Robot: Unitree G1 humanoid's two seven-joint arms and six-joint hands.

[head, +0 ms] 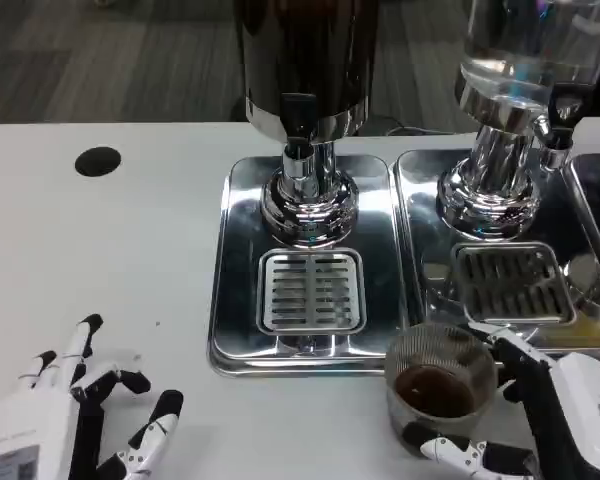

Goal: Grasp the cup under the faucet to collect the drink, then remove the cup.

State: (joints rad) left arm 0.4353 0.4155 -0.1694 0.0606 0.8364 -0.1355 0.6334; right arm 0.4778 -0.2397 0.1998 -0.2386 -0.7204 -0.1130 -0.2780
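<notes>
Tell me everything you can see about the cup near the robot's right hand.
The cup is a small, clear, ribbed tumbler, glass or plastic by its look, standing upright on the white table just in front of the drip trays. A shallow layer of dark brown drink sits in the bottom. The right hand wraps it from the right, with fingers at its rim and base.

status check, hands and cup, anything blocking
Left hand open, just above table. Right hand grips cup, dark drink inside, cup off the drip tray, near table edge. Nothing in the way.
</notes>
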